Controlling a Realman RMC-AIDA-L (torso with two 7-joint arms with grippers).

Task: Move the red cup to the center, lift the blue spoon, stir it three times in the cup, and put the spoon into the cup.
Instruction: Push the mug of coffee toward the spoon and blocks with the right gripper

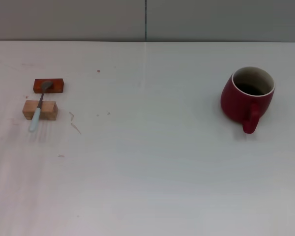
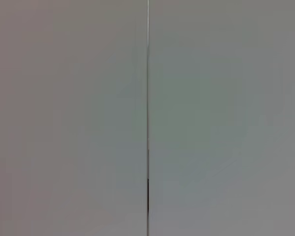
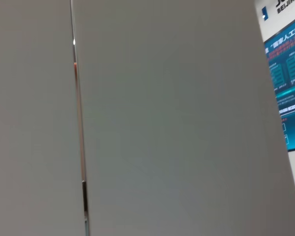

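A red cup (image 1: pixel 248 96) stood at the right of the head view, handle toward the camera. A blue spoon (image 1: pixel 39 108) lay at left across two wooden blocks (image 1: pixel 40 110). Neither gripper appeared. Nothing seemed begun; the cup first needed grasping and moving to center.

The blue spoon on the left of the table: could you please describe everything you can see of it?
The blue spoon is small and slim, with a pale light-blue handle and a grey metal neck and bowl. It lies tilted across two small blocks: its bowl rests on the orange-red block farther back, its handle crosses the tan wooden block, and the handle tip points toward the robot, ending low near the table. No gripper is near it.
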